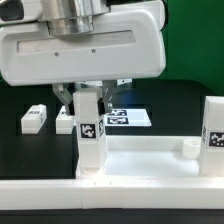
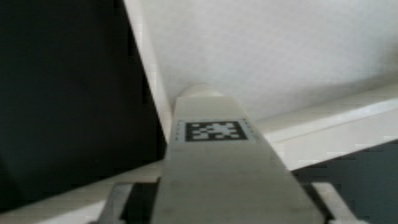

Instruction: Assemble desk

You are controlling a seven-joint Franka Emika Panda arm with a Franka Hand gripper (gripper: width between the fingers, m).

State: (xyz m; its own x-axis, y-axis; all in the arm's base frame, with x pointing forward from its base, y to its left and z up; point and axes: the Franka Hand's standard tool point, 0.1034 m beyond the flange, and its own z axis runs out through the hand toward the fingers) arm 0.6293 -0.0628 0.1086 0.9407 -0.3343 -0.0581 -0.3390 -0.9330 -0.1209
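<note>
My gripper (image 1: pixel 90 108) is closing around a short white square leg (image 1: pixel 91 140) that stands upright. The leg's lower end rests at the near left corner of the white tabletop (image 1: pixel 150 160). In the wrist view the leg (image 2: pixel 215 160) fills the space between my fingers (image 2: pixel 135 200), its tag facing the camera, with the tabletop (image 2: pixel 267 50) beyond it. A second leg (image 1: pixel 213 125) stands upright on the tabletop at the exterior view's right. A small round stub (image 1: pixel 187 150) rises from the tabletop beside it.
Two loose white legs (image 1: pixel 33 119) (image 1: pixel 65 122) lie on the black table at the exterior view's left. The marker board (image 1: pixel 128 117) lies behind the leg between my fingers. The arm's large white hand fills the top of the exterior view.
</note>
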